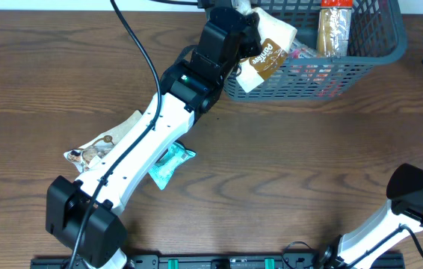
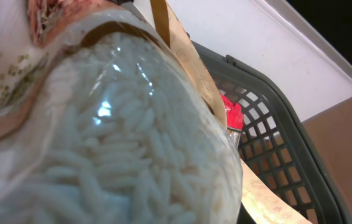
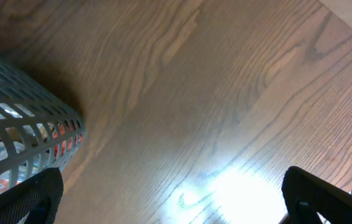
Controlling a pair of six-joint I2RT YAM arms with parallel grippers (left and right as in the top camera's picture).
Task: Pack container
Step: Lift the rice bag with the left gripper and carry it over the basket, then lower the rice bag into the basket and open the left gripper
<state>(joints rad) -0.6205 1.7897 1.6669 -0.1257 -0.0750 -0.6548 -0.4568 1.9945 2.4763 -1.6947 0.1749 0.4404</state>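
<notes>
The container [image 1: 361,52], a grey-blue lattice basket, stands at the table's far edge with a brown and red packet [image 1: 336,26] upright inside. My left gripper [image 1: 246,22] is shut on a white and brown snack packet [image 1: 269,46] that hangs tilted over the basket's left rim. In the left wrist view this packet [image 2: 114,143], with pale puffed pieces behind a clear window, fills the frame and hides the fingers; the basket wall [image 2: 275,149] shows to its right. My right gripper [image 3: 170,199] stands open over bare table, right of the basket [image 3: 20,137].
A pale picture-printed packet [image 1: 92,151] and a teal packet [image 1: 171,164] lie on the wooden table beside and under the left arm. A red packet [image 2: 232,115] shows inside the basket. The right arm's base [image 1: 421,196] sits at the front right.
</notes>
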